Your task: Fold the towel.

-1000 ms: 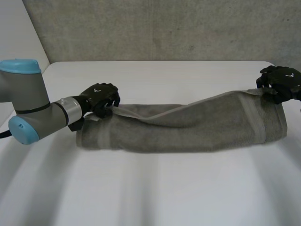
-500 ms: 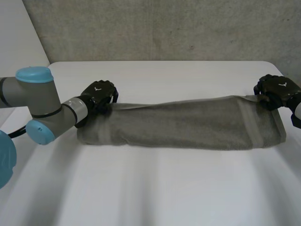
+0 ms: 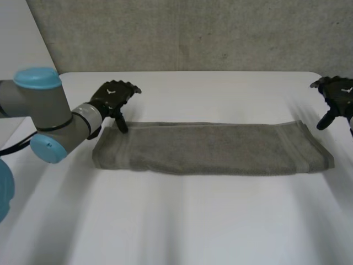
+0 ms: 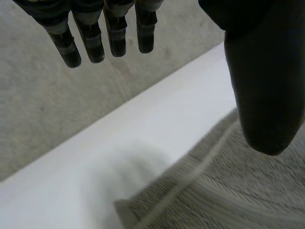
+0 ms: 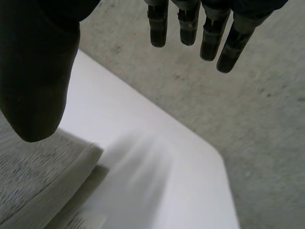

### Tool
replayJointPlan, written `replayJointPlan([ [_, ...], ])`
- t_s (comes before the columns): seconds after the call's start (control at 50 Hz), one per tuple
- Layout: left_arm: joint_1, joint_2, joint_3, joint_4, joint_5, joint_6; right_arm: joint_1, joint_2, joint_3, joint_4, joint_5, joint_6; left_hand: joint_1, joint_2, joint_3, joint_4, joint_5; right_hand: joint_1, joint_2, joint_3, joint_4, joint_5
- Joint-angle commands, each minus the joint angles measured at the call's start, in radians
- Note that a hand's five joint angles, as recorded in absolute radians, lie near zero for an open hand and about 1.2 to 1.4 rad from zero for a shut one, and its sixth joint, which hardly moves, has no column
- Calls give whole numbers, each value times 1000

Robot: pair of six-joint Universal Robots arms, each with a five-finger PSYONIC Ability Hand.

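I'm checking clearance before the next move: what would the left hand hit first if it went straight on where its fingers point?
Likely nothing near: past the left hand lies bare table, then the grey wall. The towel sits under its thumb, off that line. Depth is unclear.

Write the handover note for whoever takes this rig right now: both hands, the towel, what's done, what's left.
Left hand: open, holding nothing, thumb just above the towel's far left corner.
Right hand: open, holding nothing, raised just beyond the far right corner, clear of the cloth.
Towel: flat on the white table as a long strip, doubled lengthwise.
Done: the lengthwise fold looks laid.
Left: probably fold the strip end to end.
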Motion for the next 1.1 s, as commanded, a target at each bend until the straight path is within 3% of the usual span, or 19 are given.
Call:
replayJointPlan([
  [0.02, 5, 150, -136, -2, 8, 2, -9, -147, 98, 15, -11, -11, -117, -70, -43, -50, -55, -66, -85, -7, -60, -65],
  [0.1, 8, 257, -292, -8, 9, 10, -9, -196, 158, 19, -33, -22, -117, -69, -43, -50, -54, -66, -85, -7, -60, -65],
  [0.16, 6, 305, -390, -10, 11, 16, -10, -245, 235, 23, -102, -69, -114, -66, -43, -50, -51, -66, -85, -7, -60, -65],
  [0.24, 9, 342, -482, -11, 11, 30, -38, -288, 333, 55, -178, -178, -105, -58, -43, -50, -42, -66, -85, -7, -60, -65],
  [0.32, 34, 386, -593, -10, 9, 79, -74, -306, 382, 90, -198, -249, -52, -5, -43, -50, 10, -21, -39, -7, -60, -19],
  [0.52, 69, 405, -685, 1, 9, 133, -156, -264, 456, 158, -229, -440, -52, -5, -43, -50, 10, 102, 84, -7, -60, 104],
  [0.86, 74, 399, -695, 39, 6, 120, -168, -86, 391, 150, -273, -468, -58, -11, -43, -50, 5, 358, 339, -7, -60, 359],
  [0.92, 74, 399, -696, 46, 6, 120, -167, -66, 370, 147, -270, -470, -58, -11, -43, -50, 5, 472, 454, -7, -60, 474],
  [1.0, 74, 399, -701, 47, 6, 120, -167, -35, 341, 145, -270, -470, -61, -14, -43, -50, 2, 905, 887, -7, -60, 907],
  [1.02, 74, 399, -701, 47, 6, 120, -167, -35, 341, 145, -270, -470, -61, -14, -43, -50, 2, 907, 888, -7, -60, 908],
  [1.04, 74, 399, -701, 47, 6, 120, -168, -32, 333, 145, -270, -470, -61, -14, -43, -50, 2, 1116, 1098, -7, -60, 1118],
  [1.1, 74, 399, -702, 47, 6, 120, -179, -29, 321, 145, -261, -470, -61, -14, -43, -50, 2, 1155, 1137, -7, -60, 1157],
])
